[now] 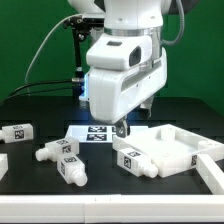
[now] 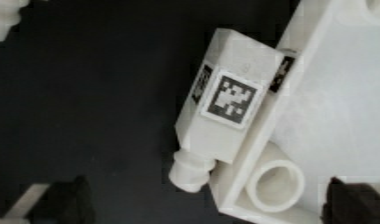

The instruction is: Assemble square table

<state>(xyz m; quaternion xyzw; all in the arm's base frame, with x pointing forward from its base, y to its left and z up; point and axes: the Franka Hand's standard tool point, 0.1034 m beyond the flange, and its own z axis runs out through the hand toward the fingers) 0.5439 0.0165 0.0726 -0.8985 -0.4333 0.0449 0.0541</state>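
The white square tabletop (image 1: 178,146) lies at the exterior view's right. One white leg (image 1: 134,159) with a black-and-white tag lies against its near edge. In the wrist view this leg (image 2: 228,95) rests along the tabletop's side (image 2: 338,100), its peg end beside a round corner hole (image 2: 272,186). Three more legs lie at the exterior view's left: one far left (image 1: 18,131), one in the middle (image 1: 57,150), one nearer the front (image 1: 72,170). My gripper (image 1: 122,130) hovers above the leg and the tabletop's corner. It is open and empty in the wrist view (image 2: 205,205), its dark fingers (image 2: 59,202) spread wide.
The marker board (image 1: 88,133) lies flat just behind the gripper. A white part (image 1: 3,165) shows at the exterior view's left edge, and a white raised piece (image 1: 211,175) stands at the front right. The table surface is black.
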